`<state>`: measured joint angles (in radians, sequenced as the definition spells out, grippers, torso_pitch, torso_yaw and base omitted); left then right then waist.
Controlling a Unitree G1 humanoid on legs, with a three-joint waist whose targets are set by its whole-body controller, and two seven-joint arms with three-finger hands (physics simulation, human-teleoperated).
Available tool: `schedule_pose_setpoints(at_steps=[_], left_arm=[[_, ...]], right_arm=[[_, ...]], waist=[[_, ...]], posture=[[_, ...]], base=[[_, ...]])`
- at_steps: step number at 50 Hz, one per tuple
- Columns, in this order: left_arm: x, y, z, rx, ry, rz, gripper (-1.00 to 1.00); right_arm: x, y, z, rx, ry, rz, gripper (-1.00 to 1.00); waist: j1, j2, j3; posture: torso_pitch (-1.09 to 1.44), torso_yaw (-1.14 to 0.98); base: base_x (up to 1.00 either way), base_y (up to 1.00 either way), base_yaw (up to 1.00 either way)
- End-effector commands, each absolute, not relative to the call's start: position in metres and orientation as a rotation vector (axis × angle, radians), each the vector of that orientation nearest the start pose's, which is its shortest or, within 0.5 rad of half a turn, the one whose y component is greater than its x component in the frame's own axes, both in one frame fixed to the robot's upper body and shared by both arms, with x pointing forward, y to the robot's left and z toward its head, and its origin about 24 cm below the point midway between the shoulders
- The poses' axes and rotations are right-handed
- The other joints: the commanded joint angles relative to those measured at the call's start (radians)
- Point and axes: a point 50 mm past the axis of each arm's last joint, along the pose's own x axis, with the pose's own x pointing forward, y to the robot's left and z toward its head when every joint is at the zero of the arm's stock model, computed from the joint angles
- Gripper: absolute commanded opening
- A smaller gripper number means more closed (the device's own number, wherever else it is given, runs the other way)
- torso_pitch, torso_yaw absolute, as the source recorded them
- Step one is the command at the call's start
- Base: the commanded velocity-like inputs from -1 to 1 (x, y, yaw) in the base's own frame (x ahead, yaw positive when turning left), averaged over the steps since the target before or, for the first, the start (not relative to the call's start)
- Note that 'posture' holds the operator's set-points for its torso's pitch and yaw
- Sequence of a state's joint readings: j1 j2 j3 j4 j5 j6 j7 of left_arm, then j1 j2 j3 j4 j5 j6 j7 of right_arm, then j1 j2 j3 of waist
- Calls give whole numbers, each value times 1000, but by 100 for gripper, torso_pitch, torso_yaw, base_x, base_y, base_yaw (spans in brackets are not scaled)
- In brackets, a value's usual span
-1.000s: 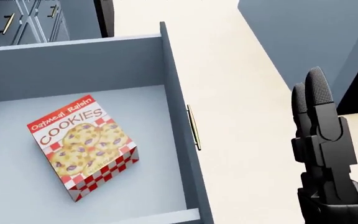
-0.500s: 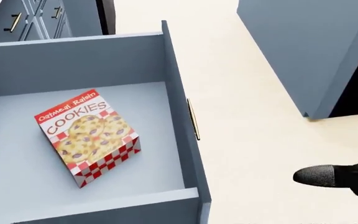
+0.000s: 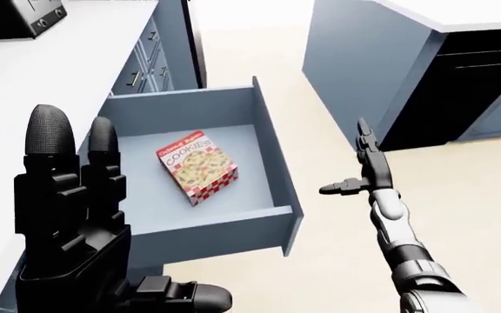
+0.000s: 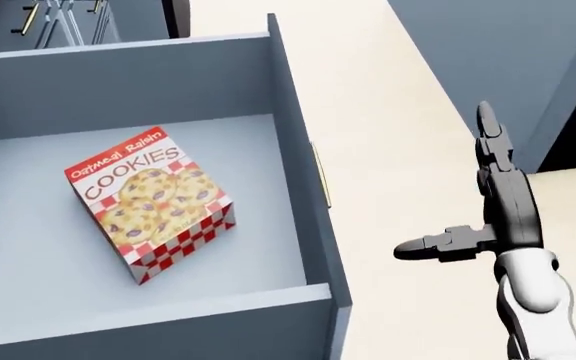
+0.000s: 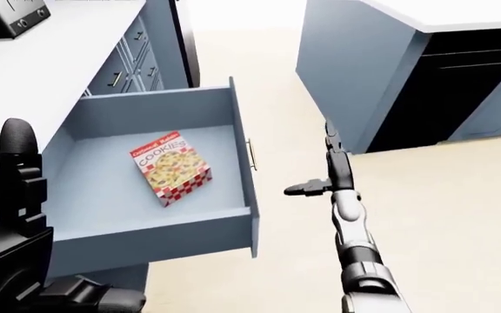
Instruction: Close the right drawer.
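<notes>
A: Where is the drawer point(image 3: 200, 171)?
B: Pulled well out from the blue cabinets, filling the centre-left of the left-eye view and most of the left half of the head view. Its brass handle point(image 4: 321, 185) sits on the outer face, at the drawer's right edge in the head view.

A: Anything inside?
B: One cookie box point(image 4: 151, 202), red-and-white checked, lying flat on the drawer floor at a slant, apart from every wall.

A: Right robot hand point(image 4: 483, 206)?
B: Right of centre in the head view, over the pale floor point(image 4: 408, 112). Fingers spread: two point toward the top of the frame, the thumb point(image 4: 438, 246) sticks out to the left toward the drawer face. It holds nothing, and a clear gap separates it from the handle.

A: Left robot hand point(image 3: 72, 195)?
B: Large in the lower left of the left-eye view, fingers upright and apart, gripping nothing, over the edge of the white counter point(image 3: 24, 78).

A: Surroundings?
B: A blue island cabinet point(image 3: 368, 65) stands in the upper right, and a dark appliance point(image 3: 11, 16) sits on the counter at the upper left.
</notes>
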<state>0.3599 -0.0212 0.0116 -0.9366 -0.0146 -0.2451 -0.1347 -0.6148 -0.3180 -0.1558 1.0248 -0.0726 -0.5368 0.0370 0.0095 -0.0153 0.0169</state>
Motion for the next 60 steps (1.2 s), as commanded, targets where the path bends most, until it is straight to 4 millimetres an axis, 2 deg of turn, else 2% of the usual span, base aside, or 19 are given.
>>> schedule_pose_setpoints(at_steps=[1,8,22,28,42,60], left_arm=[[129,157,204,93,-894,-22,100],[129,158,203,92,-895,-20,100],[127,158,209,90,-896,-20,100],[127,158,208,90,-896,-21,100],[126,158,209,90,-897,-21,100],[127,158,210,88,-895,-19,100]], right_arm=[[353,-232,93,-307,-296,-77,100],[351,-214,72,-314,-258,-25,100],[349,-174,53,-356,-215,111,100],[346,-149,42,-400,-191,203,100],[345,-110,38,-473,-188,364,100],[346,-86,42,-493,-200,453,100]], waist=[[0,-6,-24],[3,-8,-29],[8,-11,-27],[10,-11,-22],[7,-14,-21],[11,-13,-24]], posture=[[0,0],[0,0],[0,0],[0,0],[0,0],[0,0]], base=[[0,0,0],[0,0,0],[0,0,0],[0,0,0],[0,0,0],[0,0,0]])
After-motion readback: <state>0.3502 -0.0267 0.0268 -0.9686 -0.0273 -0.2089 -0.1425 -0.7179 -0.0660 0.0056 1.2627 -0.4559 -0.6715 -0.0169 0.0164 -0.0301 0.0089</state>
